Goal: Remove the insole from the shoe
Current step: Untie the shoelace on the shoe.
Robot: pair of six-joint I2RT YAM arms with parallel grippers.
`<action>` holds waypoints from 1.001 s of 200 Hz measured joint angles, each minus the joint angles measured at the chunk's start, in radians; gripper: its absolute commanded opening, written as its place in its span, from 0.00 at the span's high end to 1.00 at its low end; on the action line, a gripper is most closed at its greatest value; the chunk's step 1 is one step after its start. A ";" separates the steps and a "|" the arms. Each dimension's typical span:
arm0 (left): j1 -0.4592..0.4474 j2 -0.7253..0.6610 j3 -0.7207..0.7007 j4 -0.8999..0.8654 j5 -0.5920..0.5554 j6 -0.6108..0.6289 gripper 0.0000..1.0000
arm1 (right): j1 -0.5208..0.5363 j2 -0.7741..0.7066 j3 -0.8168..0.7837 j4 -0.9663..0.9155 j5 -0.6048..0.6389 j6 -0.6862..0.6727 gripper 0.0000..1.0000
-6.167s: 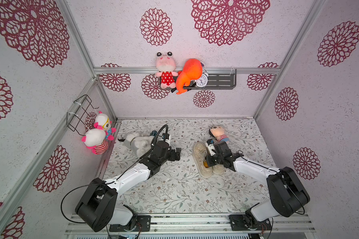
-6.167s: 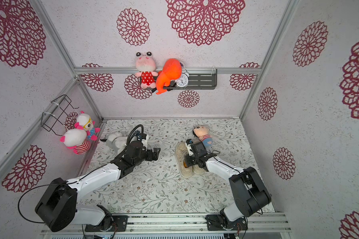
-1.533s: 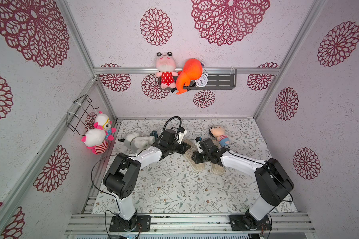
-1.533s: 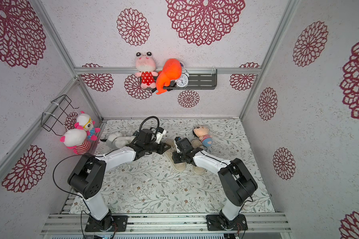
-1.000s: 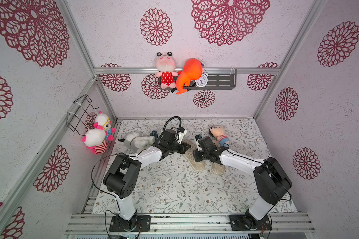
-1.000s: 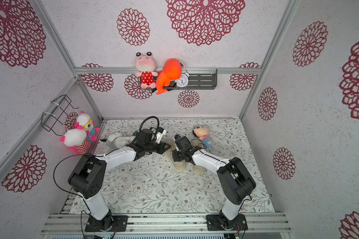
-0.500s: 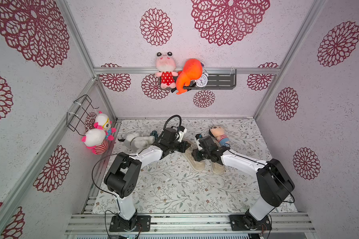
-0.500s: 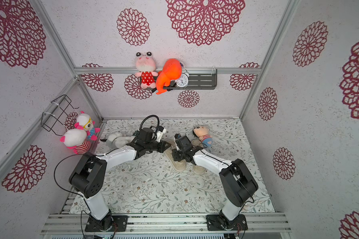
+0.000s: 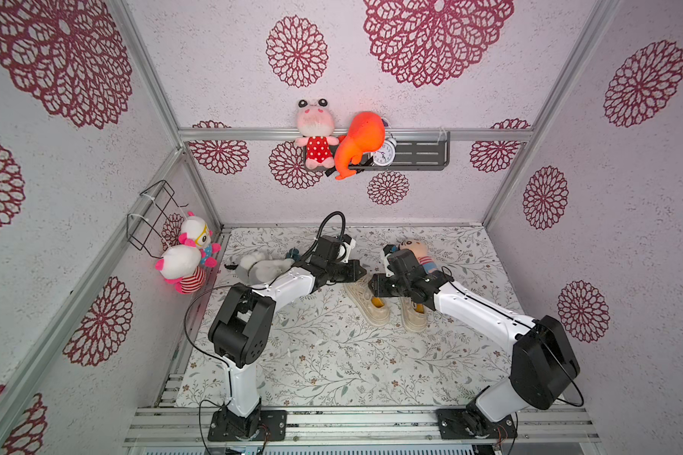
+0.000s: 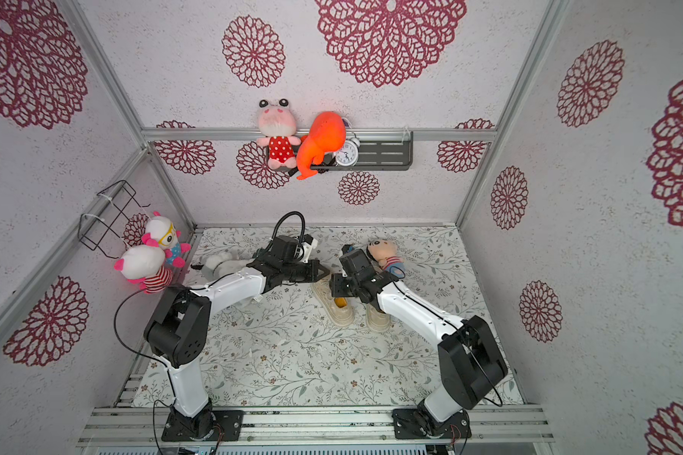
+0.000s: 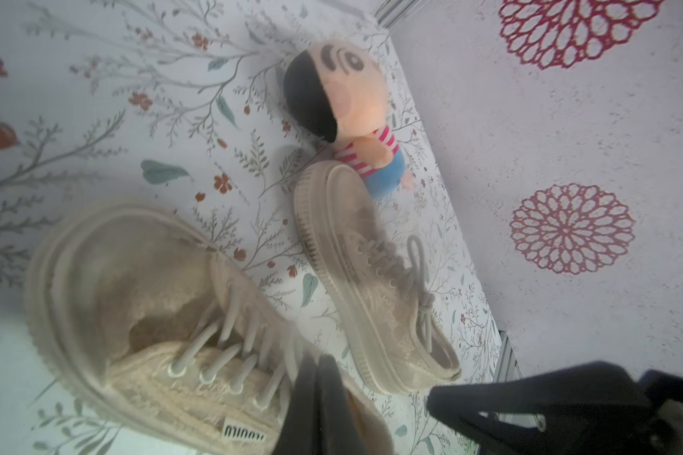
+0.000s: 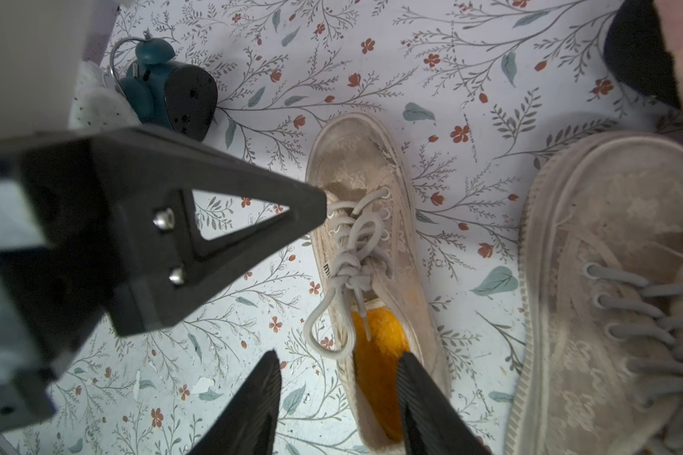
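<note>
Two beige lace-up shoes lie side by side on the floral mat. The left shoe (image 9: pixel 365 305) (image 12: pixel 365 244) shows an orange insole (image 9: pixel 377 302) (image 10: pixel 340 302) (image 12: pixel 375 346) inside its heel opening. My left gripper (image 9: pixel 362 273) (image 11: pixel 320 394) (image 12: pixel 312 208) is shut, its tip hovering above this shoe's laces near the tongue. My right gripper (image 9: pixel 375 289) (image 12: pixel 338 378) hovers open over the heel opening. One of its fingers (image 12: pixel 422 394) is over the shoe's far rim, the other is over the mat, and the insole shows between them.
The second shoe (image 9: pixel 413 317) (image 11: pixel 371 275) lies just right of the first, with a small doll (image 9: pixel 415 252) at its toe. A grey plush (image 9: pixel 257 268) and a teal clock (image 12: pixel 150 90) sit by the left arm. Walls enclose three sides.
My right gripper has gone from nearly shut to open over the shoe's heel. The left gripper, open before, is now shut above the laces area. Earlier, only the left arm was farther back from this shoe.
</note>
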 measured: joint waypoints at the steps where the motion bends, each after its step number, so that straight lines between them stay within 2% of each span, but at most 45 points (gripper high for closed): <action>1: 0.000 0.000 -0.001 -0.002 0.000 -0.001 0.96 | 0.000 0.001 0.002 -0.002 0.000 0.001 0.49; 14: 0.002 -0.010 -0.011 -0.031 -0.019 -0.006 0.76 | 0.000 0.005 0.010 -0.024 0.000 0.005 0.49; 35: 0.003 -0.079 -0.067 -0.080 -0.065 0.016 0.56 | -0.003 0.005 0.010 -0.051 0.001 0.017 0.50; 67: 0.003 -0.169 -0.124 -0.141 -0.027 0.060 0.41 | -0.030 -0.004 0.004 -0.067 0.000 0.027 0.51; 93: -0.001 -0.145 -0.108 -0.196 0.066 0.095 0.42 | -0.055 -0.015 -0.001 -0.076 0.000 0.026 0.51; 107: -0.004 -0.095 -0.069 -0.232 0.108 0.108 0.48 | -0.061 -0.016 -0.002 -0.078 0.000 0.026 0.51; 162: -0.009 0.054 0.029 -0.304 0.167 0.122 0.62 | -0.062 -0.050 -0.031 -0.082 0.000 0.026 0.52; 184: -0.012 0.086 0.054 -0.300 0.188 0.117 0.70 | -0.062 -0.058 -0.039 -0.083 0.000 0.026 0.53; 200: -0.013 0.092 0.057 -0.297 0.205 0.110 0.80 | -0.062 -0.064 -0.048 -0.083 0.000 0.026 0.54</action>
